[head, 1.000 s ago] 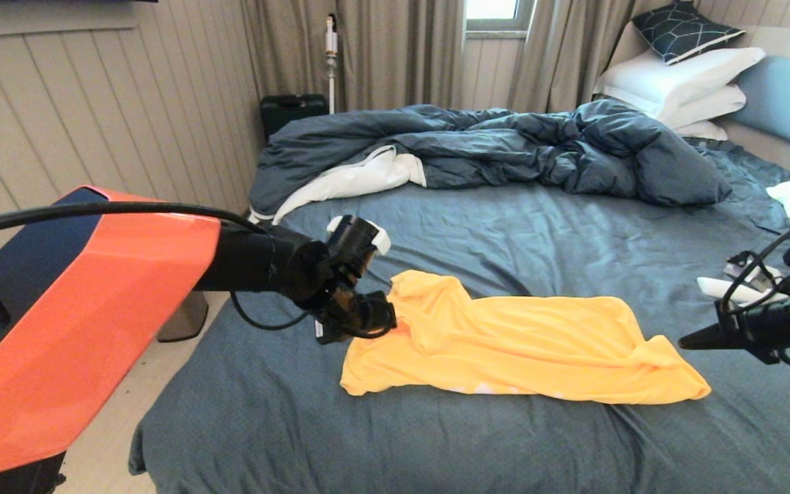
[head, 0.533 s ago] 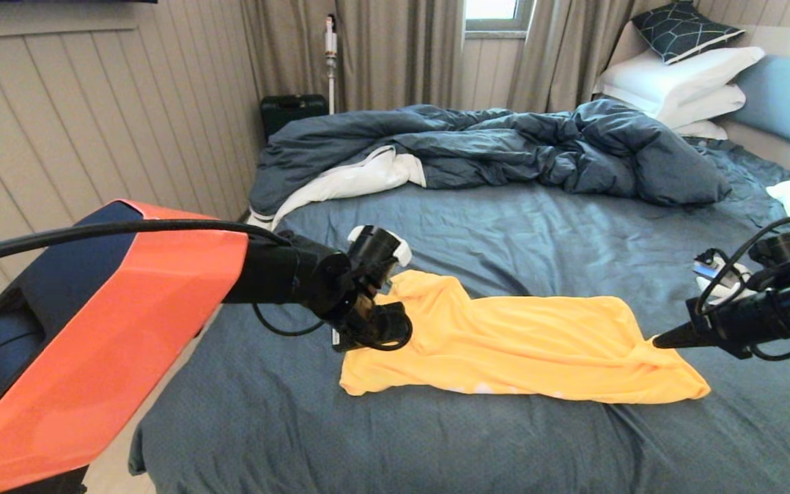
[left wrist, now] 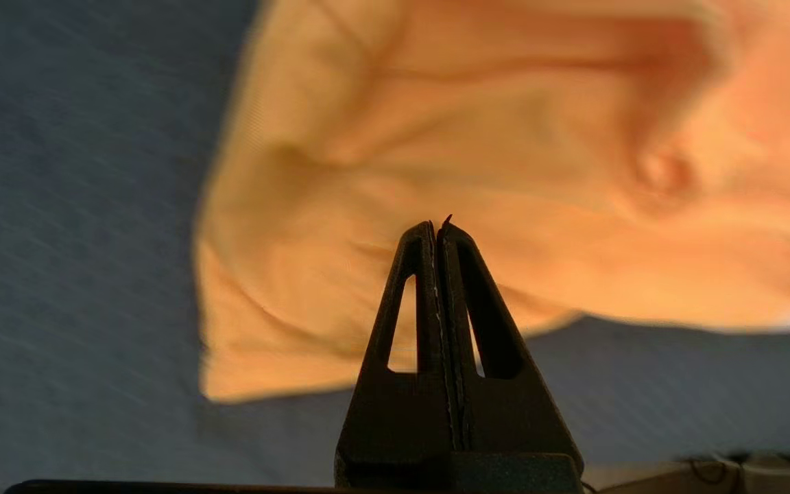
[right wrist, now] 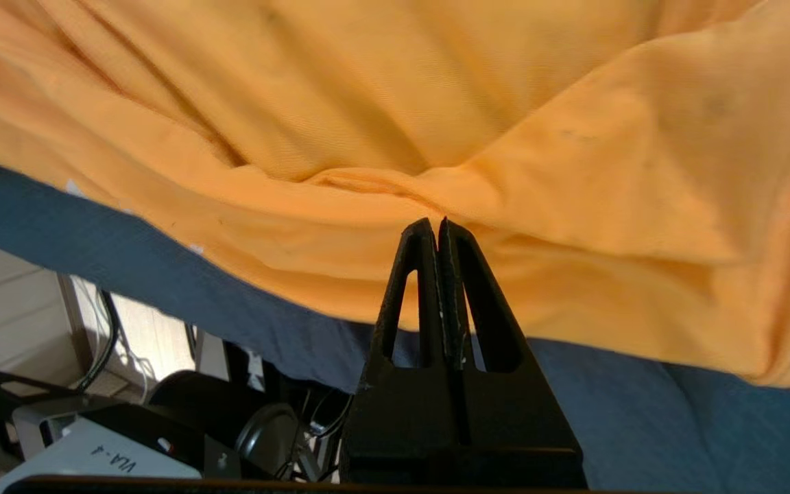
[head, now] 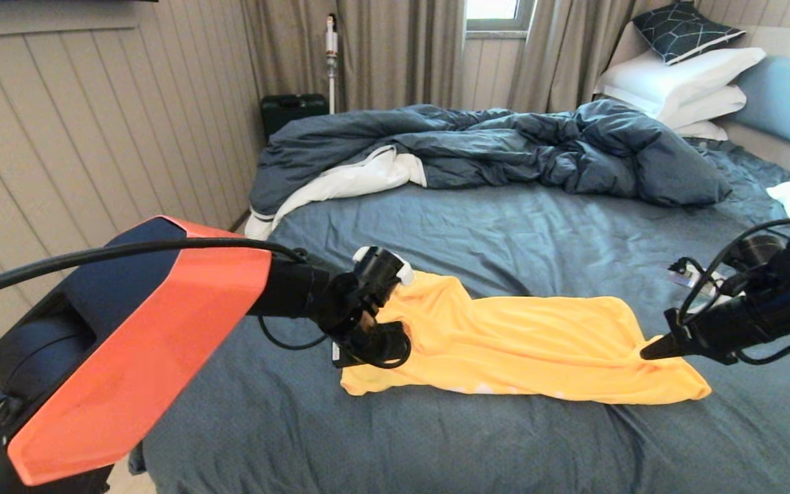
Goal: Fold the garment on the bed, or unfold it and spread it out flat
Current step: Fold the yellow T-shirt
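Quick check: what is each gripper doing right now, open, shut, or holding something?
Left gripper: shut, over the shirt's left end; no cloth visibly pinched.
Right gripper: shut, at the shirt's right end, holding nothing visible.

In the head view the left end effector point(head: 395, 329) hides the garment point(head: 525, 350) edge beneath it; its fingertips are out of sight there. The left wrist view shows the cloth blurred. The bed point(head: 436, 226) is cut off below and at right
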